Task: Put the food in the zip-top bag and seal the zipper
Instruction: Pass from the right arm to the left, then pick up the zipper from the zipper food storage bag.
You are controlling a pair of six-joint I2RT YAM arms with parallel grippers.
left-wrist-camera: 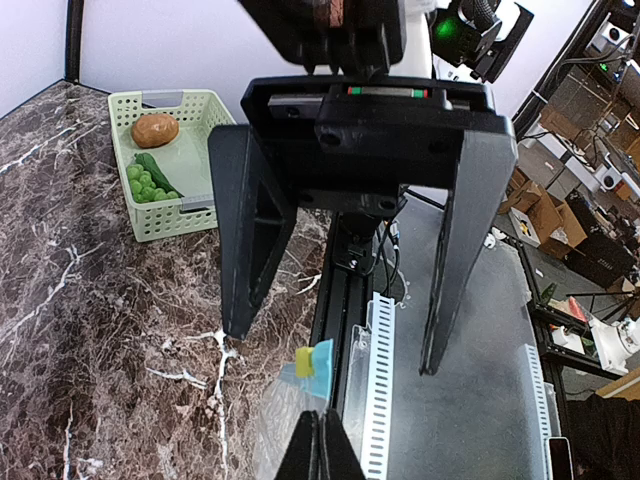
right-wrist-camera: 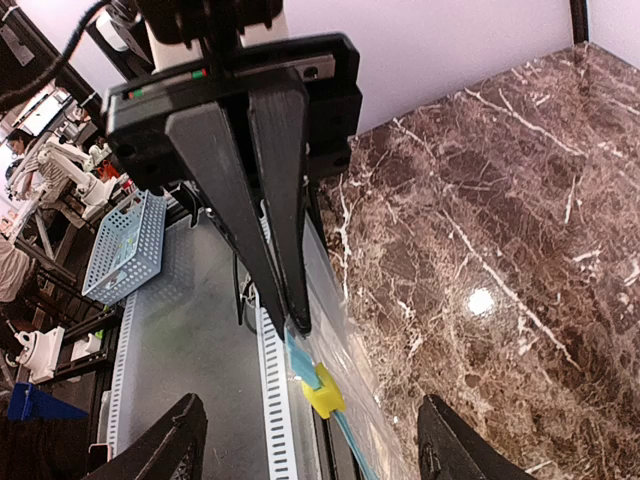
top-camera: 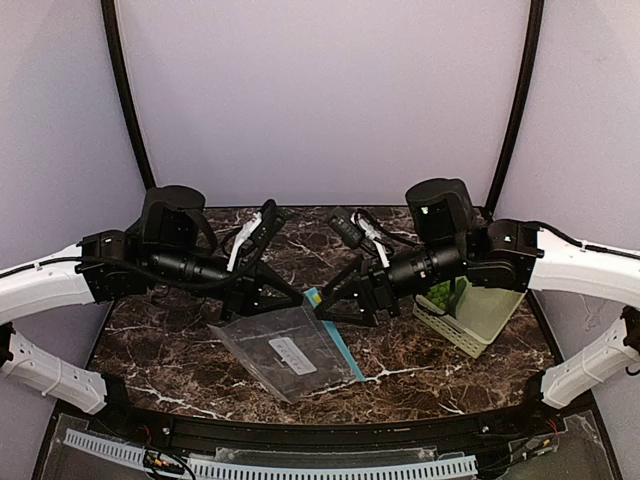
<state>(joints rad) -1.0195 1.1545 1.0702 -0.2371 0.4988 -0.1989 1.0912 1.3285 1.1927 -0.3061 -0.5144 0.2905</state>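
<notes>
Near the bench's front edge, centre: one clear rectangular plastic zip-top bag (top-camera: 250,345) is lying with its white label (top-camera: 292,355) facing up. Its teal-blue zipper strip (top-camera: 342,345) is forming the right-hand edge, running far-to-near and angling toward the front-right corner, so the mouth is facing the one pale green slotted basket (left-wrist-camera: 165,215). Long axis: can't tell, the outline is looking almost square from above. One yellow slider tab (right-wrist-camera: 322,392) is sitting near the strip's far end. Left gripper (right-wrist-camera: 296,318) is fully closed, pinching the bag's far corner at that end. Right gripper (left-wrist-camera: 333,348) is standing wide by the slider, holding nothing. Food count is three, all sitting in the basket near the right edge: brown-orange oval potato (left-wrist-camera: 155,128), green cucumber and bright green grapes.
</notes>
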